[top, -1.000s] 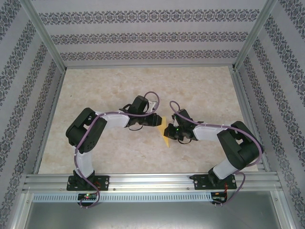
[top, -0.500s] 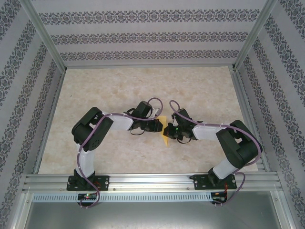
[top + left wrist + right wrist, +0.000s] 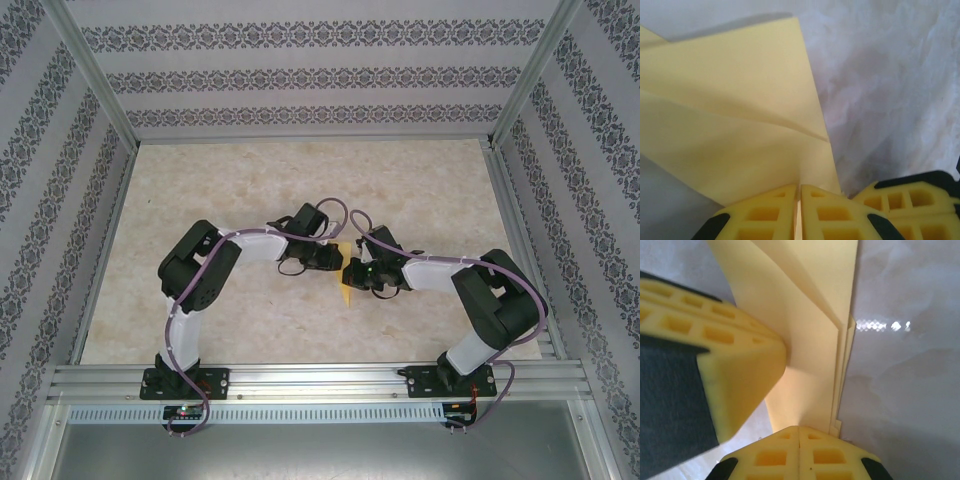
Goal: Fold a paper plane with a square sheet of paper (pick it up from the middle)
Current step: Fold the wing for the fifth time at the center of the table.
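The paper plane is a yellow-orange sheet folded into a narrow pointed shape, held just above the table between the two arms. My left gripper is slightly open at one edge of it; in the left wrist view the fingertips are at the layered paper plane. My right gripper is shut on the opposite side; in the right wrist view it clamps the paper plane near its stacked edges. The left gripper's finger presses close beside it. Much of the paper is hidden under both grippers in the top view.
The marble-patterned table lies open around both arms. Patterned walls and aluminium frame rails enclose it on all sides.
The left arm has lowered its gripper beside the right gripper. Less of the paper shows in the top view. The right arm has barely moved.
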You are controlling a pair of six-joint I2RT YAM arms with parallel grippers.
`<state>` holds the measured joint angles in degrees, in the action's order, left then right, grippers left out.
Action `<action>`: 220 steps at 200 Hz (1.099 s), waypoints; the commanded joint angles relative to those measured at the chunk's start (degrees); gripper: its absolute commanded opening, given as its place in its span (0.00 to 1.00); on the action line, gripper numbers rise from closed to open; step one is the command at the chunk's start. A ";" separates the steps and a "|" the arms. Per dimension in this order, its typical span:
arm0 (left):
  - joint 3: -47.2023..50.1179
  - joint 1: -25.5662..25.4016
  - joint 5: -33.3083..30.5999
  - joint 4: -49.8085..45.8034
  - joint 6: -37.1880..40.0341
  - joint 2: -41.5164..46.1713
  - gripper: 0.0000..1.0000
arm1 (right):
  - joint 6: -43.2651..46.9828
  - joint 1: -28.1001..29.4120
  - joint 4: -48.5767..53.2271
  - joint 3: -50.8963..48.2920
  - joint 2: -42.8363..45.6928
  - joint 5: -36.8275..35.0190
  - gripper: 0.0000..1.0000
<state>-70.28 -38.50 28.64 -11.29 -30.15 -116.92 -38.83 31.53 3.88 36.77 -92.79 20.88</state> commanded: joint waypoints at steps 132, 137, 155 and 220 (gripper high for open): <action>-10.57 9.10 -6.86 -6.56 5.08 -7.94 0.17 | 2.09 0.73 13.25 -4.83 -4.86 -6.68 0.05; -11.06 9.11 -7.33 -7.04 5.19 -8.30 0.17 | 2.09 0.72 13.26 -4.86 -4.86 -6.67 0.05; -12.45 9.06 -9.39 -8.52 5.46 -8.99 0.17 | 2.09 0.75 13.24 -4.87 -4.95 -6.75 0.05; -18.18 10.36 -13.81 -13.31 5.14 -11.97 0.20 | 2.18 0.73 13.26 -4.78 -4.77 -6.91 0.05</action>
<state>-85.71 -31.29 26.72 -23.09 -26.79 -124.75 -38.39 31.51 2.87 36.75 -93.06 20.84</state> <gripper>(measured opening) 0.194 0.053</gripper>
